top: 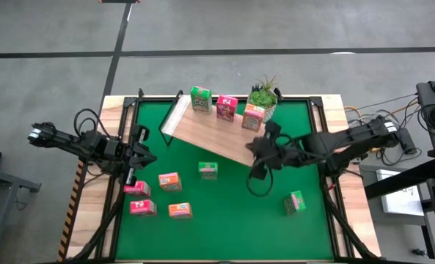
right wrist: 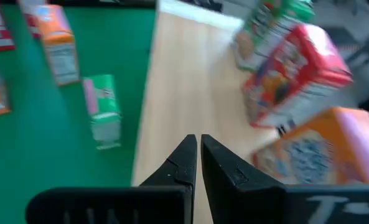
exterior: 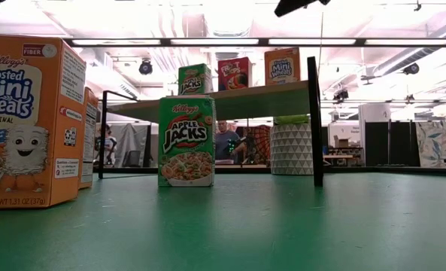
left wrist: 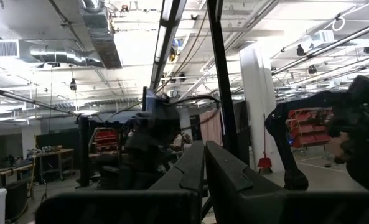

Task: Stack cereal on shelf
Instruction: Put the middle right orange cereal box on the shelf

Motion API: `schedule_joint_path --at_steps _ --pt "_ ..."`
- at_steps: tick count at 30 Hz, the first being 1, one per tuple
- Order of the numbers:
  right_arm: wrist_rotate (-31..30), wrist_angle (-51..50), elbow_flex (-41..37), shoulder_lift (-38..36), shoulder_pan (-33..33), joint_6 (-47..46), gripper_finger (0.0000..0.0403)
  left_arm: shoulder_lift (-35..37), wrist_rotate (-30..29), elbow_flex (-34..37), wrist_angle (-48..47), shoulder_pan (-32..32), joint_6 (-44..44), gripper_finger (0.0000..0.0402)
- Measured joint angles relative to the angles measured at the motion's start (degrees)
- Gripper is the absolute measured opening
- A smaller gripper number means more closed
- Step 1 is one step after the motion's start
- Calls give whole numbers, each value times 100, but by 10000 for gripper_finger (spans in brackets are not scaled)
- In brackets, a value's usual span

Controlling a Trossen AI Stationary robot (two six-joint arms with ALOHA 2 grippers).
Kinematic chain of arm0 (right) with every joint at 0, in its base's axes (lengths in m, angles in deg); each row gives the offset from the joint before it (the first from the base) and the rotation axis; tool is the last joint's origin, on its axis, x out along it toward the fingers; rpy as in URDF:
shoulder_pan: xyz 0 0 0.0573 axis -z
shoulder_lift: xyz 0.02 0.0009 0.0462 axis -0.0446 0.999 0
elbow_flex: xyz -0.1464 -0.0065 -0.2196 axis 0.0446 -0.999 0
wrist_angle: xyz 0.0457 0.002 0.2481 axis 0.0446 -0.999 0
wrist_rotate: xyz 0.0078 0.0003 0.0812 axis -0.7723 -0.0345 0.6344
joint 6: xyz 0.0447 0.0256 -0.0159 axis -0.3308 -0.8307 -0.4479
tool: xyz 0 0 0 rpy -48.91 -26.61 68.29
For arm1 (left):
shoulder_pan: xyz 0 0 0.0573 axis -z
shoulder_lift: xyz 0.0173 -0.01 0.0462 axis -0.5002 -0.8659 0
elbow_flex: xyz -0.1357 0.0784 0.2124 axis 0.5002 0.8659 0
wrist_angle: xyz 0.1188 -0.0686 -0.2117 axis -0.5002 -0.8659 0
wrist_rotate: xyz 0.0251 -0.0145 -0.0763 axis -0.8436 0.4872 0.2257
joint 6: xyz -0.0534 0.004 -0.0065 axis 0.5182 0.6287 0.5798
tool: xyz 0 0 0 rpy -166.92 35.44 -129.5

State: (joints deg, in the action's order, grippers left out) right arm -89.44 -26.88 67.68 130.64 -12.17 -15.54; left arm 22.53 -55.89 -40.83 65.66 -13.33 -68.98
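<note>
Right gripper (top: 257, 170) hovering over the shelf's (top: 202, 132) near edge, fingers (right wrist: 185, 163) pressed together, gripping nothing. Left gripper (top: 138, 158) waiting by the tabletop's left edge, fingers likewise together and empty. Three cereal boxes (top: 226, 107) standing along the shelf's far edge by the potted plant (top: 262, 94); six more sitting on the green mat (top: 224, 209), one green box (top: 295, 202) toward its right edge.
</note>
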Motion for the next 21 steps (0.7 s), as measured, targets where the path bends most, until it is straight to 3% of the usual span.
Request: schedule_joint_path --at_steps 8,15,21 --pt "-117 2705 -1326 0 -385 1397 12 -59 -2 0 -199 1 350 0" --pt "-78 4846 -2356 0 -380 2514 12 -363 -2 0 -612 1 1303 0" --pt "453 6422 -3036 -114 -378 3344 12 -740 -62 -30 -607 1 1948 0"
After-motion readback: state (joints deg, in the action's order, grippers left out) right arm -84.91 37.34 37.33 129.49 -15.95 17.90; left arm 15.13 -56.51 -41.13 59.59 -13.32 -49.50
